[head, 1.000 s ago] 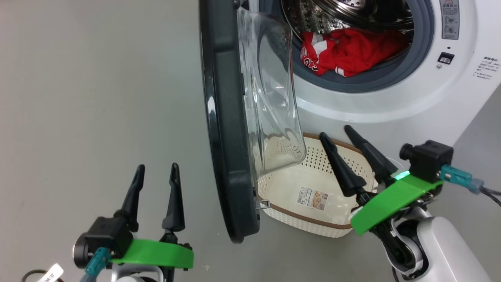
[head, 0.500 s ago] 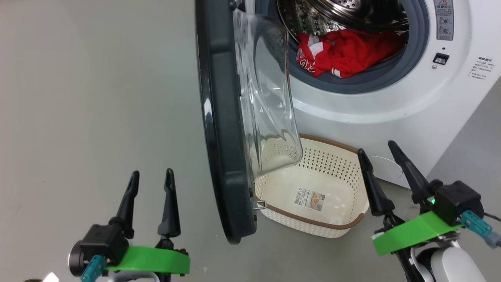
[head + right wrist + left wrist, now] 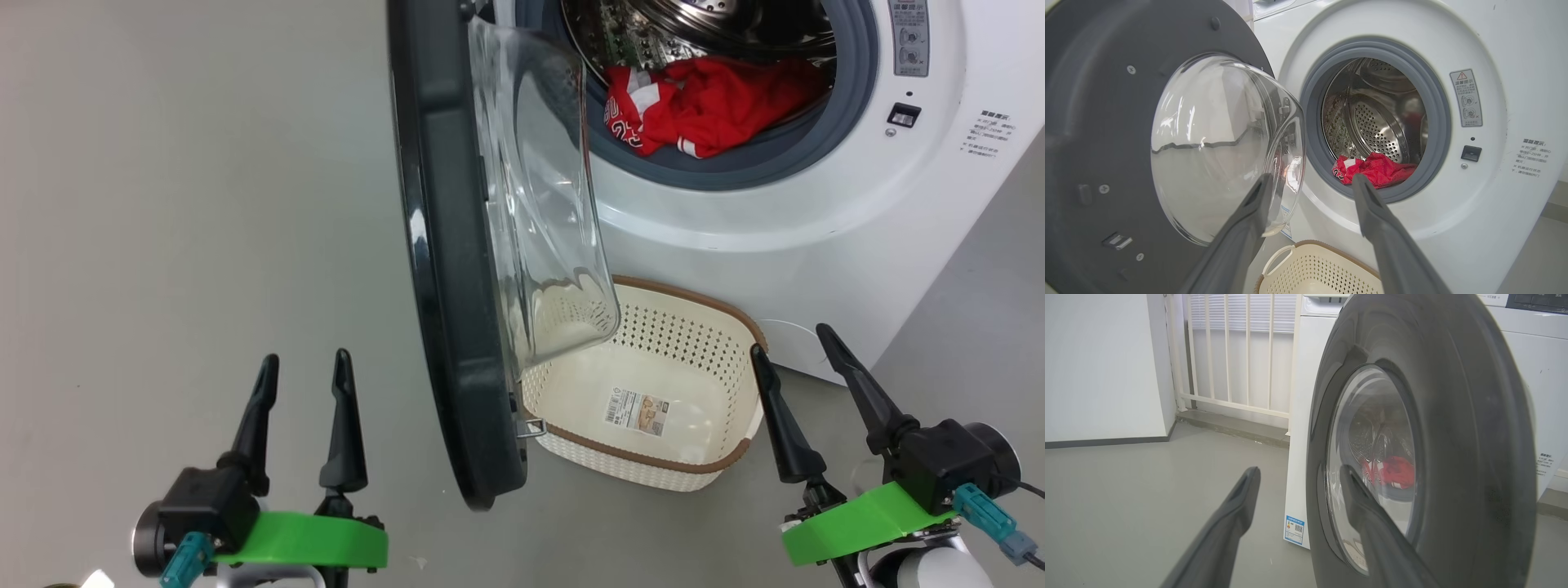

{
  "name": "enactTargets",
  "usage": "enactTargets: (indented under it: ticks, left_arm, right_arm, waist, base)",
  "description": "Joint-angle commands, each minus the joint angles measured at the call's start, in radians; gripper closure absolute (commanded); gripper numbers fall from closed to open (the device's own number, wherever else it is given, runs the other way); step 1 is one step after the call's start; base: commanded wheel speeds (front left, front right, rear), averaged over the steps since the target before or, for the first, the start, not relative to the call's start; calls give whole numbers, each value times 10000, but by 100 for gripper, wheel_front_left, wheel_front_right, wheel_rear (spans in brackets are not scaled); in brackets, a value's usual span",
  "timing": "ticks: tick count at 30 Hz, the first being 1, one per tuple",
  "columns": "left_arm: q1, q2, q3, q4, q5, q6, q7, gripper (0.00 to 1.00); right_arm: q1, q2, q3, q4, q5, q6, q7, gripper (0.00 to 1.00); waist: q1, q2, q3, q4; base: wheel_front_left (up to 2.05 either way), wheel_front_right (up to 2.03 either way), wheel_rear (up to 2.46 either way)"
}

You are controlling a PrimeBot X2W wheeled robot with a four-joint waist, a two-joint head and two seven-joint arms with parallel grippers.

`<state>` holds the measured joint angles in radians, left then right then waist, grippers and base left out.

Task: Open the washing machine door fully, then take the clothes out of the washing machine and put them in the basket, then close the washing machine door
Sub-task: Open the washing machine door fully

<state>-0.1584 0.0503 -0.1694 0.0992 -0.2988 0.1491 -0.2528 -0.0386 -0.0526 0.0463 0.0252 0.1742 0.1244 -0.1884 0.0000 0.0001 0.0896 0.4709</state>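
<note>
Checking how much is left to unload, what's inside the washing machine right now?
Red clothes lie bunched at the bottom front of the drum in the washing machine, reaching the grey ring. Anything under the heap is covered. The drum walls above look bare.

red clothes [image 3: 718, 102] w/ white trim; cream perforated basket [image 3: 739, 445], brown rim.

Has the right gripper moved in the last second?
Yes. Against the basket, the right gripper has pulled back, down and right in the head view; its fingers no longer cover the basket's inside.
</note>
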Motion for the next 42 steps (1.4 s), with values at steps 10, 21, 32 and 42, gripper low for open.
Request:
enactTargets:
  ticks: [10,21,32,42]
  left_arm:
    - [-13,71,411,-275,166,-100,-89,100]
    - [-242,54,439,-2018,736,-58,-89,100]
    - [-727,61,-635,-4092,1129,-412,538,100]
    - [-1011,46,-2150,-4879,1232,-897,1554,100]
  right_arm:
    - [-33,23,115,-315,-15,63,-90,0]
    - [-33,24,119,-245,139,63,-87,0]
    - [-134,24,224,-156,215,63,-105,0]
    - [-161,24,240,-42,303,63,-173,0]
  waist:
    - [0,-1,25,15]
    - [0,-1,57,12]
    - [0,-1,108,-72]
    - [0,-1,87,-211]
  base:
    - [0,0,0]
    - [0,0,0]
    - [0,0,0]
    - [0,0,0]
